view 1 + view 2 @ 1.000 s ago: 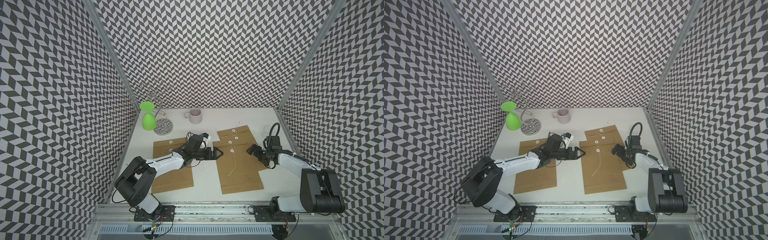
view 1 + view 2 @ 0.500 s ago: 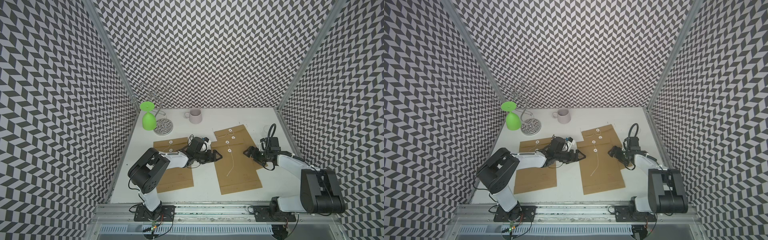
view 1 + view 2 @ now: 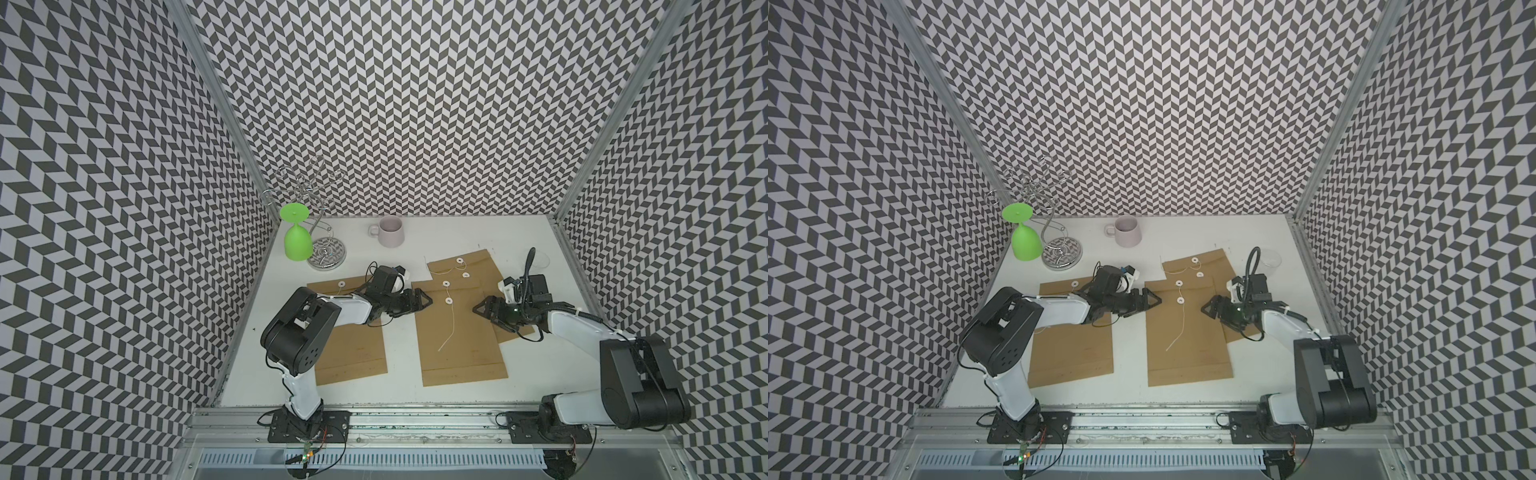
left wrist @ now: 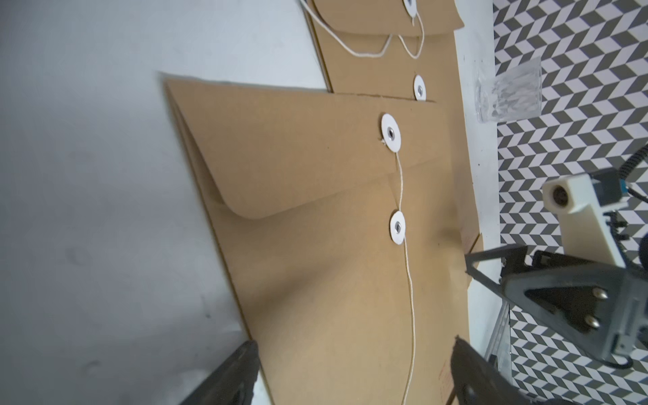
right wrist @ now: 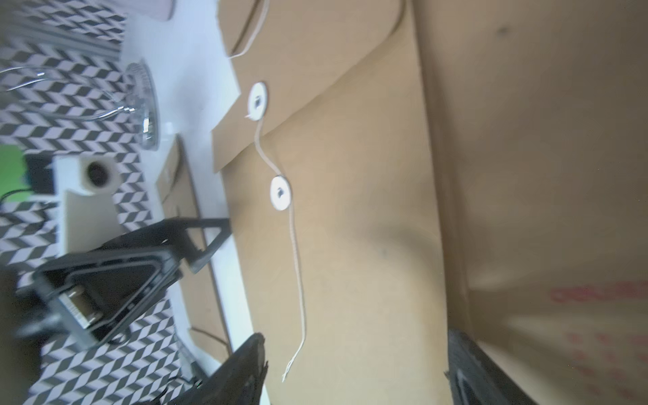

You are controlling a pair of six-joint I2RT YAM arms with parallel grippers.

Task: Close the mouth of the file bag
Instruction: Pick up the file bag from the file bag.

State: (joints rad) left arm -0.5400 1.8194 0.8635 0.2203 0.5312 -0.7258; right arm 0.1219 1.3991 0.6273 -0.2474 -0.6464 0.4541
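White surface [image 3: 399, 245], chevron walls [image 3: 415, 104]: light, floppy paper file bag [image 3: 457, 332], likely best taken by its side edges, between spread, empty left fingers [image 4: 231, 371] and right fingers [image 5: 242, 371].

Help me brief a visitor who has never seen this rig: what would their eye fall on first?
The brown file bag lying mid-table draws the eye, flap folded down, its white string trailing loose down the front. The left tool and right tool flank it, both open. At the back left, a bright green glass hangs upside down on a wire rack.
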